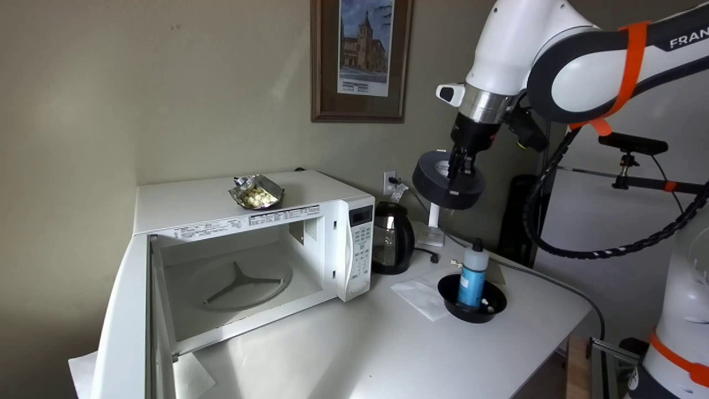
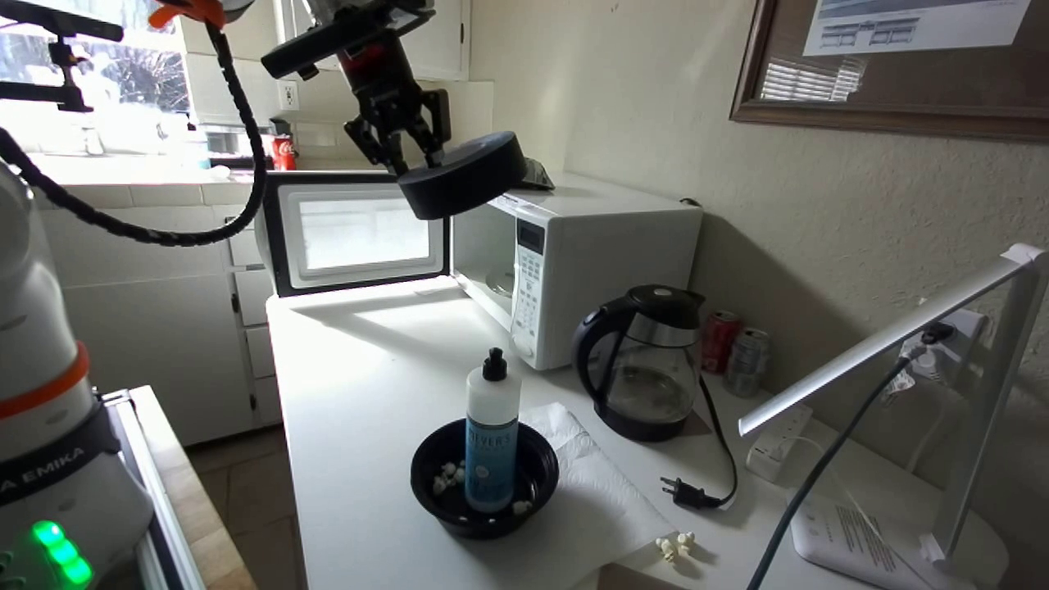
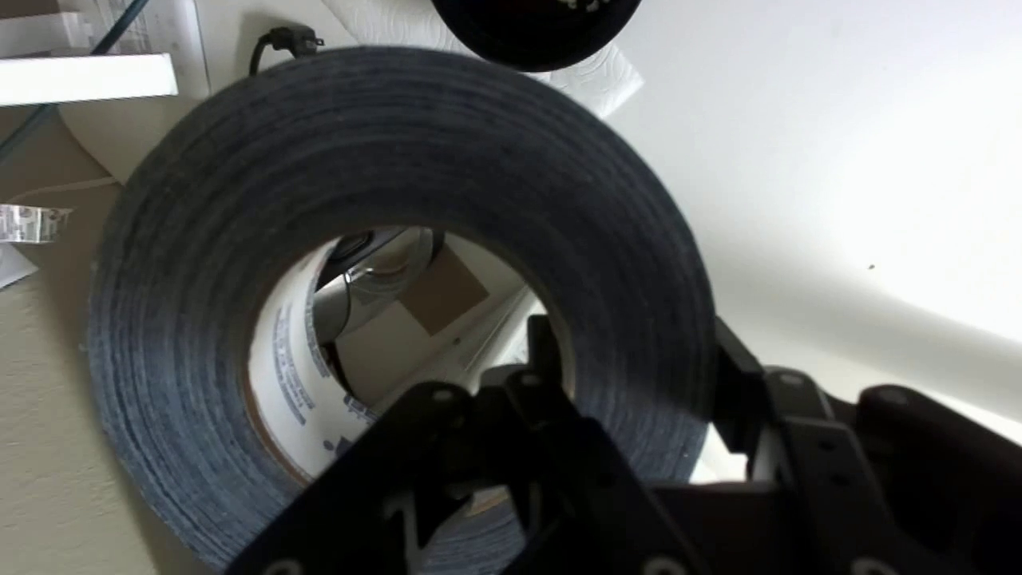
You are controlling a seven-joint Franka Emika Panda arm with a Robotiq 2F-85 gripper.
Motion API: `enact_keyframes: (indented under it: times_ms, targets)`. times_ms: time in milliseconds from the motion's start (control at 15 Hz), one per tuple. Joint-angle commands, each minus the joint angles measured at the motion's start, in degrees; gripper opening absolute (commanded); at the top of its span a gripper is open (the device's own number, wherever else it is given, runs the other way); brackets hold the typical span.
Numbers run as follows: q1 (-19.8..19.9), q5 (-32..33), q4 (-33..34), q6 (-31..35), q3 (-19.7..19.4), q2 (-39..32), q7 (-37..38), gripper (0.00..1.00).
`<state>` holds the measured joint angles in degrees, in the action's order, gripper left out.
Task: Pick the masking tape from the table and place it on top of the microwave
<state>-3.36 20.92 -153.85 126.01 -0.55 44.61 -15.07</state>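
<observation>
White arm (image 1: 501, 52), black trim (image 1: 538, 80), orange straps (image 1: 634, 55), silver wrist ring (image 1: 486, 104), "FRAN" lettering (image 1: 689, 39). Black ribbed cable (image 1: 595, 254); black gripper (image 2: 418, 162) with round screw heads (image 3: 790, 380). Three green lights (image 2: 63, 554) on base (image 2: 111, 516).

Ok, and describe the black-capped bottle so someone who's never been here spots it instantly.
Find the big white microwave on the table, then the glass kettle beside it. In an exterior view, left of the kettle and nearer the camera, sits a round black bowl holding the bottle. Unlike the kettle, it's slim and handleless, with a blue label.
</observation>
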Motion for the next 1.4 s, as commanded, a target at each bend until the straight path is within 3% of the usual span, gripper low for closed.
enact_keyframes:
  times_ms: [0, 467, 533, 600, 867, 1333]
  targets:
    - [0.49, -0.28, 0.7, -0.45, -0.87, 0.85, -1.18, 0.45]
    - [0.45, -0.39, 0.7, -0.56, -1.39, 1.08, -1.63, 0.45]
    - [0.44, -0.39, 0.7, -0.56, -1.39, 1.08, -1.63, 0.2]
    - [0.61, 0.1, 1.27, -0.58, -1.31, 0.3, -1.99, 0.2]
    - [-0.68, -0.13, 7.23, 1.32, -4.05, -4.74, -8.28, 0.2]
    - [-3.86, -5.64, 24.16, 0.21, -9.79, -16.56, -23.17, 0.2]
